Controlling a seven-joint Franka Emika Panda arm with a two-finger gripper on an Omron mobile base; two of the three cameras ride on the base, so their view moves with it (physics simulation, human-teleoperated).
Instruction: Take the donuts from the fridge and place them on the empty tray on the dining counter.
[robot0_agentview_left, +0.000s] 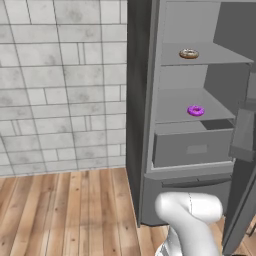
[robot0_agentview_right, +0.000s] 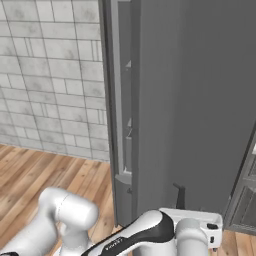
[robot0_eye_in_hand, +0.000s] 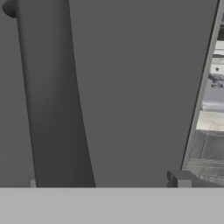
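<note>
The brown sprinkled donut (robot0_agentview_left: 189, 54) lies on an upper shelf of the open fridge (robot0_agentview_left: 145, 150), and the purple donut (robot0_agentview_left: 195, 110) on the shelf below, above a grey drawer (robot0_agentview_left: 192, 148). The gripper (robot0_agentview_right: 192, 207) (jaws spread wide, holding nothing) sits close against the outer face of the fridge door (robot0_agentview_right: 195, 100), low down, at its dark handle bar (robot0_eye_in_hand: 52, 96).

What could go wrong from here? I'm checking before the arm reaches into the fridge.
The open door stands right by the open gripper, so a swing toward the shelves may knock it. The purple donut and the brown donut sit loose on separate shelves; a clumsy approach might push one backward.
</note>
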